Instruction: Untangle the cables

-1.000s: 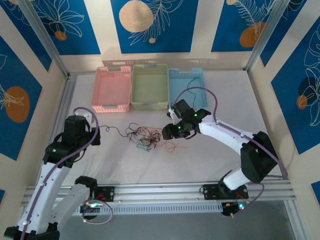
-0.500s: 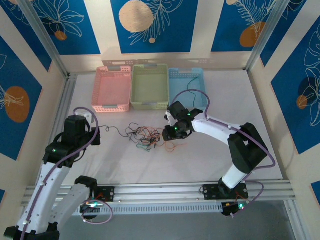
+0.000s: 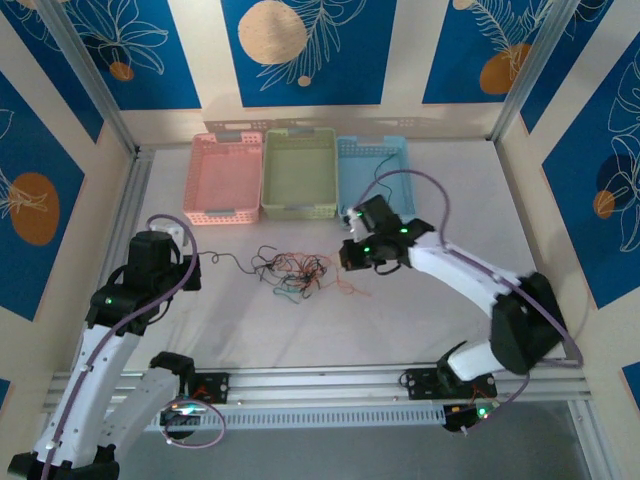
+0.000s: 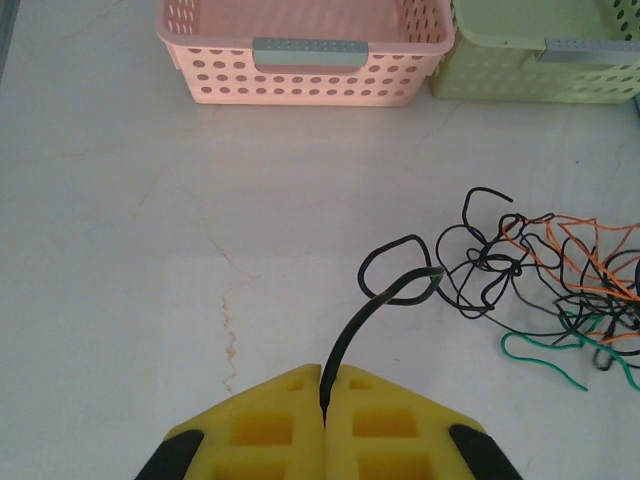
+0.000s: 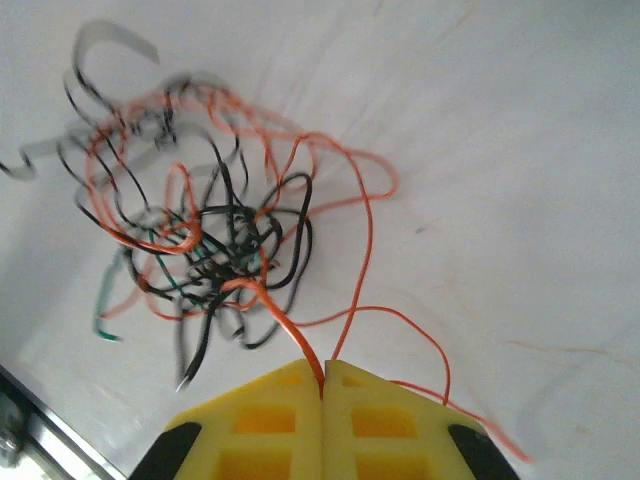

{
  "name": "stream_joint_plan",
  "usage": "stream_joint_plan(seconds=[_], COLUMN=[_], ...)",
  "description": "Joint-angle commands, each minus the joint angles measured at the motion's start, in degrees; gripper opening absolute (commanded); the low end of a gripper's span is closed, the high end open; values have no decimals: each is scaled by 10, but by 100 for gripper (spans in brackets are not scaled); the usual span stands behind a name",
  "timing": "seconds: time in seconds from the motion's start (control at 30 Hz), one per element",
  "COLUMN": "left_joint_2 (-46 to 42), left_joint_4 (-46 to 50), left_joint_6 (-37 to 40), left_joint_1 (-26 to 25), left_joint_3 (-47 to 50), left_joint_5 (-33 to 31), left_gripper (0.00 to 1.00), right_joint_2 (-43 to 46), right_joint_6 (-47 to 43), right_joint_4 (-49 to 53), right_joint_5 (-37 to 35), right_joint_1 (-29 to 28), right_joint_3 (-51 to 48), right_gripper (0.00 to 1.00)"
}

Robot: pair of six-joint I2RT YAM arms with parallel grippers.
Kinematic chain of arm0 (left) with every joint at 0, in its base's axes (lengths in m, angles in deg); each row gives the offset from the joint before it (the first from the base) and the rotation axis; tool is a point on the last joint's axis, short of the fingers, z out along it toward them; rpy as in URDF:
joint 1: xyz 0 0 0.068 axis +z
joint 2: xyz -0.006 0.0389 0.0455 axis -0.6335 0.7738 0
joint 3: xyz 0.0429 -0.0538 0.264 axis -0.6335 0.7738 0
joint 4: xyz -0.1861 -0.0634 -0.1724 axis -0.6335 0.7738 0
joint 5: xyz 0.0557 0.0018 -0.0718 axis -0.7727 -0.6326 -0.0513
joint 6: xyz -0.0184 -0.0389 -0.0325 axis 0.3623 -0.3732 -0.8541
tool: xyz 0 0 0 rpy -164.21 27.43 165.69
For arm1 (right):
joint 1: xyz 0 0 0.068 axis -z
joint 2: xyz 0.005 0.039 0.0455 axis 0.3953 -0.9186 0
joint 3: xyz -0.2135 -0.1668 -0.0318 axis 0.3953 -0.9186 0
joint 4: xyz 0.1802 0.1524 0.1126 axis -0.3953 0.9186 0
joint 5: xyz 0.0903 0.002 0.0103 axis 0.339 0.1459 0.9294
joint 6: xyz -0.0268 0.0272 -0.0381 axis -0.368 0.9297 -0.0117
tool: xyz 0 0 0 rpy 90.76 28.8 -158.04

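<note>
Tangled cables [image 3: 292, 272], ends clamped in jaws

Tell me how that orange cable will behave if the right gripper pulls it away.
Probably floppy: the orange cable lies in loose curls. Likely drags the black cables along, since they interlace in the knot. Probably light, being so thin.

Our left arm folds upward at the elbow, and our left hand [image 4: 323, 385] is pinched closed on a black cable [image 4: 360, 315]. Our right arm stretches forward and inward, our right hand [image 5: 323, 378] clamped on an orange cable [image 5: 290, 330].
</note>
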Motion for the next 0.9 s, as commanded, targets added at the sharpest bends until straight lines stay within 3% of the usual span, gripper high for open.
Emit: stream_joint_plan(seconds=[0.0,0.13,0.3,0.43,0.5,0.6,0.7,0.87], left_joint_2=[-2,-6,-18,-41,-55,-51,-34,-33], left_joint_4=[-4,3,14,23,23,17,11,8], left_joint_6=[8,5,-2,-9,-9,-5,1,2], left_joint_1=[4,4,5,6,7,6,6,5], left_joint_3=[2,-3,-11,-16,-14,-10,-8,-5], left_joint_5=[-9,-31,-71,-119,-131,-115,-80,-72], left_gripper=[0,0,0,0,0,0,0,0], right_joint_2=[92,191,226,222,213,206,219,270], right_joint_6=[39,104,150,169,173,168,162,148], right_joint_4=[5,-3,7,-10,-26,-45,-45,3], right_joint_5=[11,72,144,159,186,224,236,176], right_joint_1=[88,266,496,586,598,566,504,359], right_joint_3=[-37,-101,-162,-197,-205,-201,-183,-102], right_gripper=[0,0,0,0,0,0,0,0])
